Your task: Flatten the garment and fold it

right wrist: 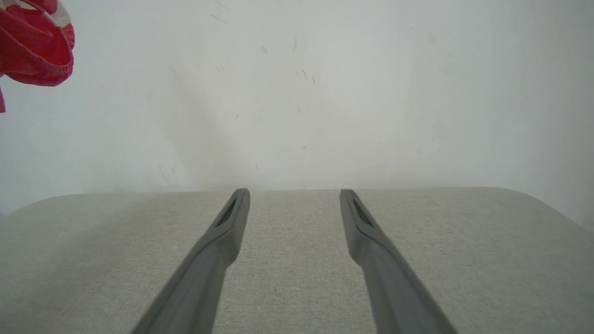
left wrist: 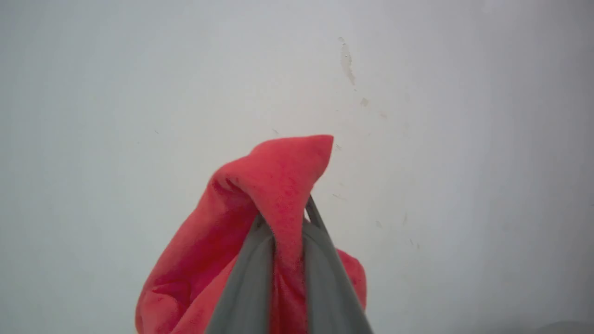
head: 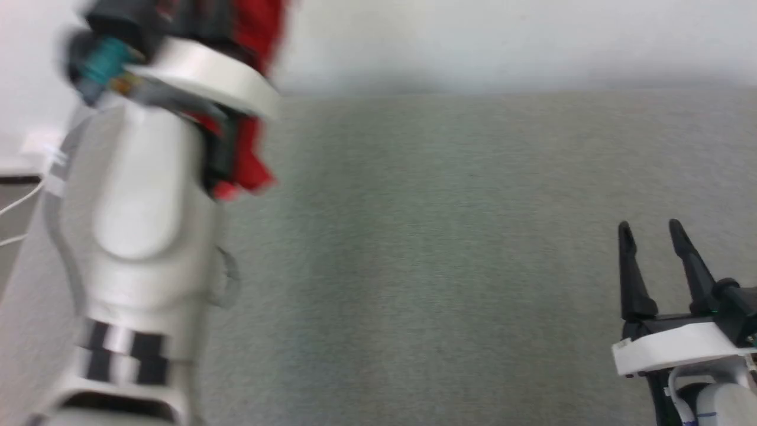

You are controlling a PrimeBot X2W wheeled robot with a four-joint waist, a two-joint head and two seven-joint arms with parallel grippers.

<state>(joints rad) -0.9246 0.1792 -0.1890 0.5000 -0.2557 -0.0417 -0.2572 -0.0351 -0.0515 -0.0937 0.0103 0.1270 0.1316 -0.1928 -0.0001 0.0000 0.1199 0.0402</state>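
Shorts [left wrist: 260, 195] were bright red with a bit of white trim, thin and bunched into a crumpled wad, hanging in the air above the left side of the table [head: 443, 236]. Left gripper [left wrist: 284, 214] was pinched tight on a fold of them. Right gripper [head: 649, 226] sat well above the table, fingers spread apart.

Before me: a grey woven-cloth table [head: 443, 266], its far corners rounded, runs up to a white wall [head: 502, 41]. I note small scuffs [left wrist: 345, 60] and flecks on the wall. Thin white cables [head: 18, 207] at my far left, blurred.
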